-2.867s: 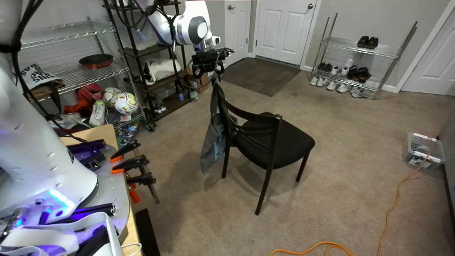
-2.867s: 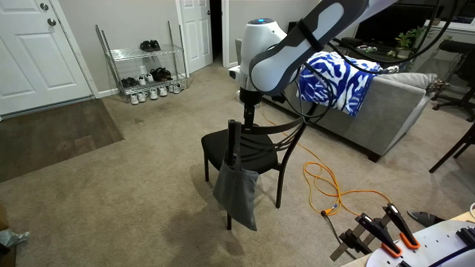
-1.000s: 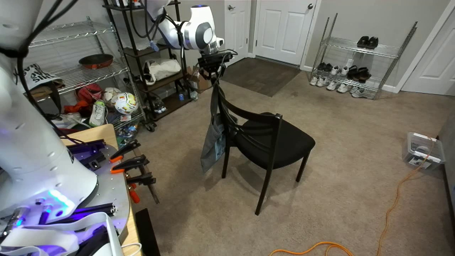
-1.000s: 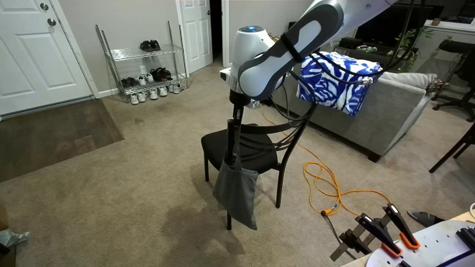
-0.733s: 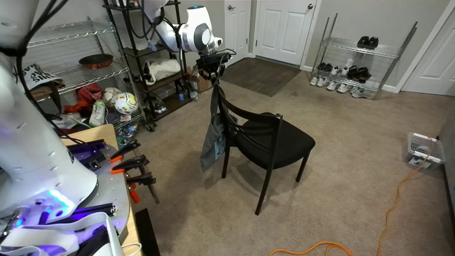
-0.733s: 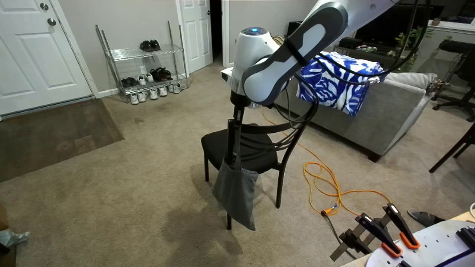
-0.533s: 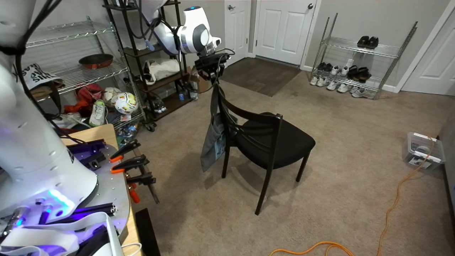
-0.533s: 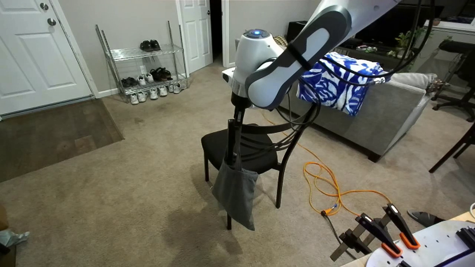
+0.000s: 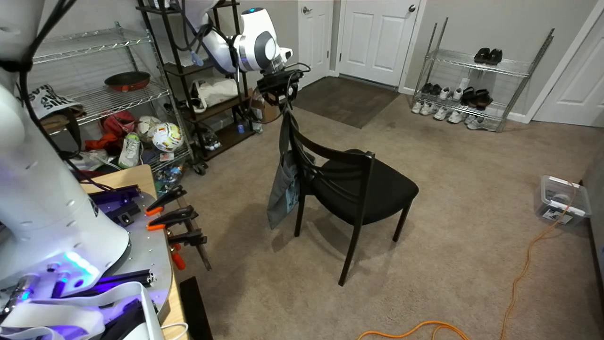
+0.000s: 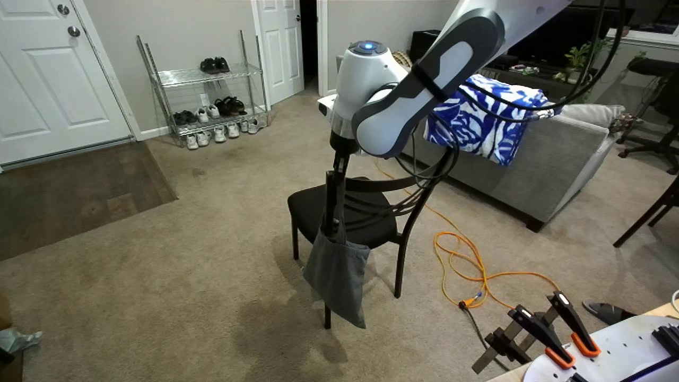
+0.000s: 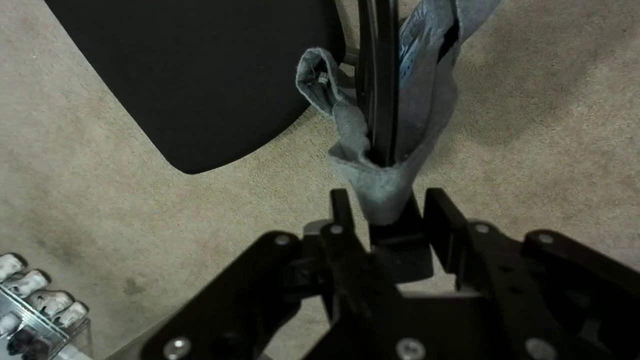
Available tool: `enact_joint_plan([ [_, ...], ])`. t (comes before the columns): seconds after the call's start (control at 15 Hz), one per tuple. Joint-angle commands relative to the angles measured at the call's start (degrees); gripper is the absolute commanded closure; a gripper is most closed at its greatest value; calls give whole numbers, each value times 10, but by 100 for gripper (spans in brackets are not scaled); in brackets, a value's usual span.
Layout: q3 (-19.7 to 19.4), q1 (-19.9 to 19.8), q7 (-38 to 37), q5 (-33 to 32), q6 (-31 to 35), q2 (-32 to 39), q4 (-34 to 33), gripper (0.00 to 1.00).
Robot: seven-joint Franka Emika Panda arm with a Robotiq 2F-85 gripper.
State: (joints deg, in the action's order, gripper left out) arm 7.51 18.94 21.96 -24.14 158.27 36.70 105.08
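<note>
My gripper (image 11: 390,200) points down over one top corner of the black chair's (image 9: 387,184) backrest. A grey cloth bag (image 10: 338,281) hangs from that corner by its strap (image 11: 382,187). In the wrist view the strap and the end of the black chair post (image 11: 400,250) lie between my fingers (image 11: 342,205). Carpet shows between the left finger and the strap, so the jaws stand apart. The right finger is very close to the post; whether it touches I cannot tell. Both exterior views show the fingers merging darkly with the post.
Behind the chair in an exterior view stands a grey sofa (image 10: 530,175) with a blue-and-white blanket (image 10: 472,119). An orange cord (image 10: 477,265) lies on the carpet. Clamps (image 9: 172,217) jut from the table edge. Wire shelves (image 9: 113,101) and a shoe rack (image 9: 476,71) stand by the walls.
Earlier my gripper hung near the corner with the strap; it has since shifted only a little. Over the last second the arm moved slightly, and the bag swayed a little.
</note>
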Motion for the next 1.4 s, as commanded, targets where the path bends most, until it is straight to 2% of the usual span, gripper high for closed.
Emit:
enact_joint_plan([
  [0.0,-2,0,-19,-8,8,-26,12,27],
  [0.13,5,-5,-10,-3,0,-26,6,14],
  [0.27,28,-22,13,18,-15,-14,-6,2],
  [0.33,45,-34,26,34,-28,-6,-11,1],
  [0.47,78,-56,48,63,-40,-2,-7,0],
  [0.73,103,-72,61,91,-84,-8,0,0],
  [1.33,90,-71,47,83,-167,-46,12,0],
])
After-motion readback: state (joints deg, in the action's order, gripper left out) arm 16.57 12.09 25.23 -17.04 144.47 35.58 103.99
